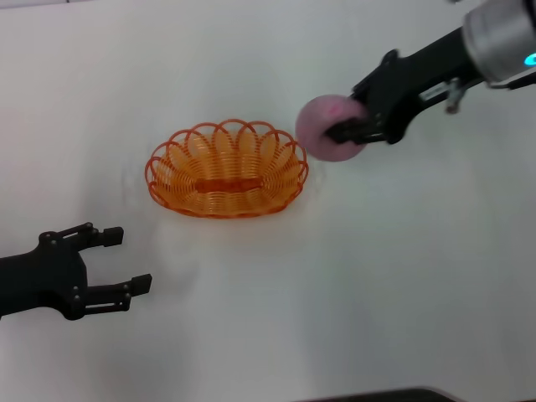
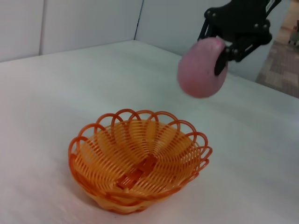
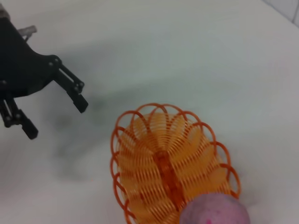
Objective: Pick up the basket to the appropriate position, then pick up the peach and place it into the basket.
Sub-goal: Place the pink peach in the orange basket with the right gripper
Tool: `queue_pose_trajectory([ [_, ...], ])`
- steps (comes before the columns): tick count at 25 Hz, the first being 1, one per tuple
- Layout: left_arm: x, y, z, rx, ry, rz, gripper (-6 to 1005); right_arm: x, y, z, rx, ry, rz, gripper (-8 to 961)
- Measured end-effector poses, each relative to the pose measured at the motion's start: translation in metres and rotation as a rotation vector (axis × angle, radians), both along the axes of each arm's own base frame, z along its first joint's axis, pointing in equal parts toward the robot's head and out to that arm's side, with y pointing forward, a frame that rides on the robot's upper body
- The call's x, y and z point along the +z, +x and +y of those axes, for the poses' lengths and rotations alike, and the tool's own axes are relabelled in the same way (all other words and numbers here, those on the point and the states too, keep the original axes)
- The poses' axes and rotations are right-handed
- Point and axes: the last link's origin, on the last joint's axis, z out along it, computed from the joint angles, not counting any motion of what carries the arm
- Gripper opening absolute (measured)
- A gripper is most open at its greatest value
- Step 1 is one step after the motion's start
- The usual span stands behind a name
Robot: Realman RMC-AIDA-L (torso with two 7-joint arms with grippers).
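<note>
Gripping the peach point(image 1: 325, 127), right end effector point(image 1: 345, 126) hangs just beside the basket point(image 1: 226, 170) rim; left end effector point(image 1: 126, 261) wide, empty, well apart.

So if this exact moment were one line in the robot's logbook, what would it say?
right gripper: shut on peach, held above table beside basket | basket: empty, on table | left gripper: open, idle near basket

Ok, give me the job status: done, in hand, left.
Done: the basket sits upright on the table, and the left hand hangs open beside it. In hand: the right hand holds the peach in the air by the basket's rim. Left: lower the peach into the basket and let go.
</note>
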Motion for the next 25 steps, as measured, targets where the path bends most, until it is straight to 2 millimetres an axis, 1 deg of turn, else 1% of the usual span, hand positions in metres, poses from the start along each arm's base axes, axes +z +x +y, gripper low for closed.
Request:
queue_pose_trajectory([
  [8, 0.000, 0.000, 0.000, 0.002, 0.003, 0.002, 883, -0.041, -0.013, 0.009, 0.032, -0.009, 0.066, 285],
  [11, 0.000, -0.001, 0.000, 0.003, 0.003, 0.003, 883, -0.062, -0.012, 0.013, 0.036, -0.012, 0.041, 288],
  [15, -0.001, -0.001, 0.000, 0.005, 0.002, 0.001, 883, -0.084, -0.007, 0.016, 0.033, -0.017, 0.001, 291],
  [18, -0.001, -0.001, 0.000, 0.005, 0.002, 0.002, 883, -0.091, -0.006, 0.016, 0.038, -0.020, -0.016, 294],
  [25, -0.001, -0.001, 0.000, 0.007, 0.003, 0.002, 884, -0.091, -0.007, 0.017, 0.037, -0.013, -0.002, 300],
])
